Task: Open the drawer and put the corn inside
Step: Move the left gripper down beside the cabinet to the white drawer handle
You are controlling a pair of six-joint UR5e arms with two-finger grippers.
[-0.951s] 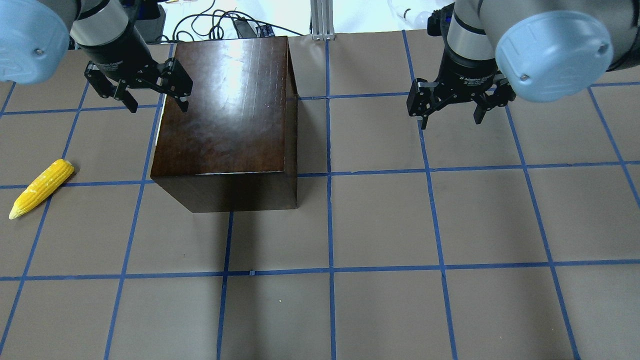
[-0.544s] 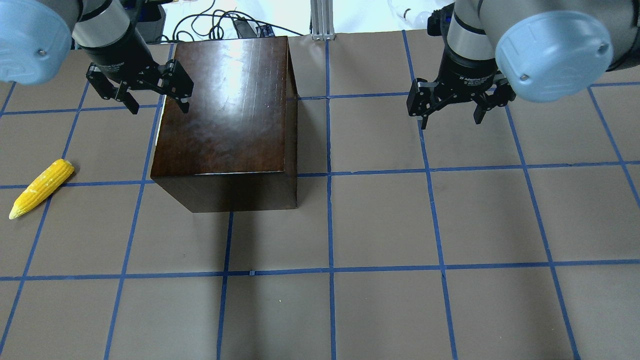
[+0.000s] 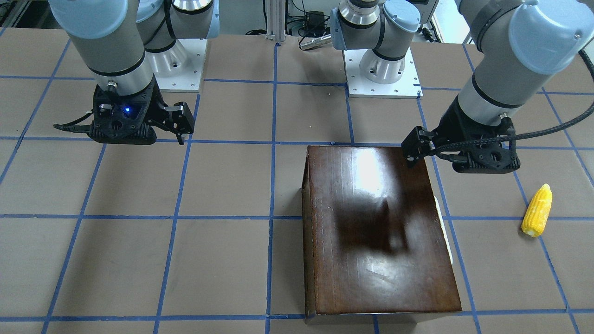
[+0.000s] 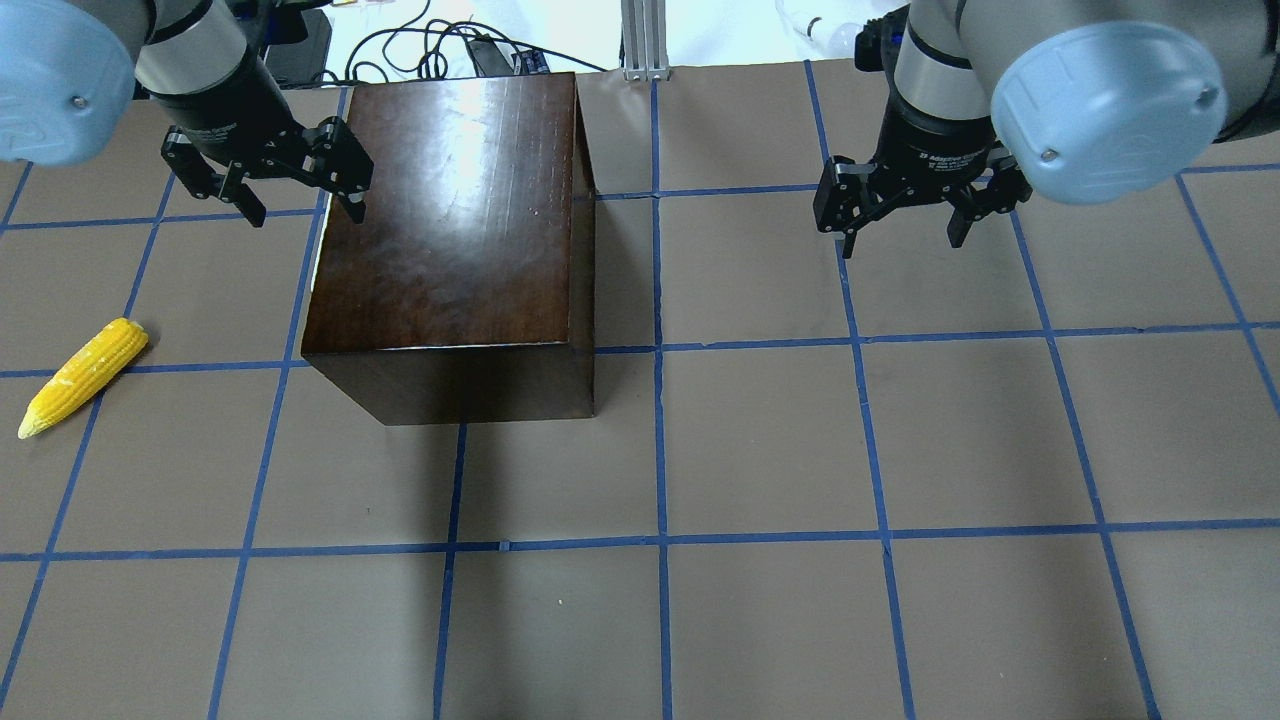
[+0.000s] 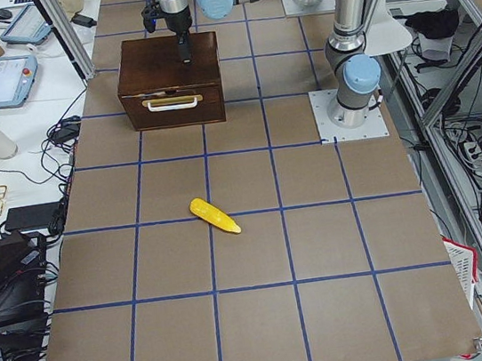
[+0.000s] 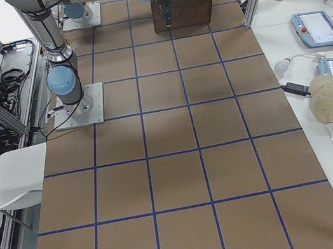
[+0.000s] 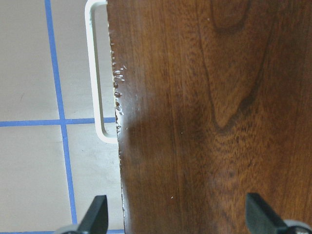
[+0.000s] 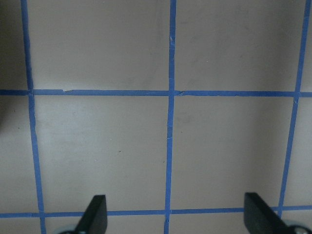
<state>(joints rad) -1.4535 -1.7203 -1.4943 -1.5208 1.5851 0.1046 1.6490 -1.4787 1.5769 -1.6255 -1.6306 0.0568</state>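
The glossy dark-brown wooden box (image 4: 450, 230) sits on the blue-taped brown table (image 4: 760, 440), its white-handled drawer (image 5: 172, 103) pushed in, with the left gripper (image 4: 305, 213) over its handle-side edge and the right gripper (image 4: 902, 240) over bare table, both spread wide and empty, and the yellow tapered corn cob (image 4: 82, 377) lying apart, out past the drawer front.

glossy dark-brown wood box (image 4: 450, 220) with visible grain and a bright glare on its top, chipped rough edge beside a smooth whitish handle (image 7: 95, 73), matt brown paper-like tabletop (image 4: 760, 440) gridded with blue tape (image 8: 169, 146), bumpy yellow corn (image 4: 82, 376) with a faint sheen
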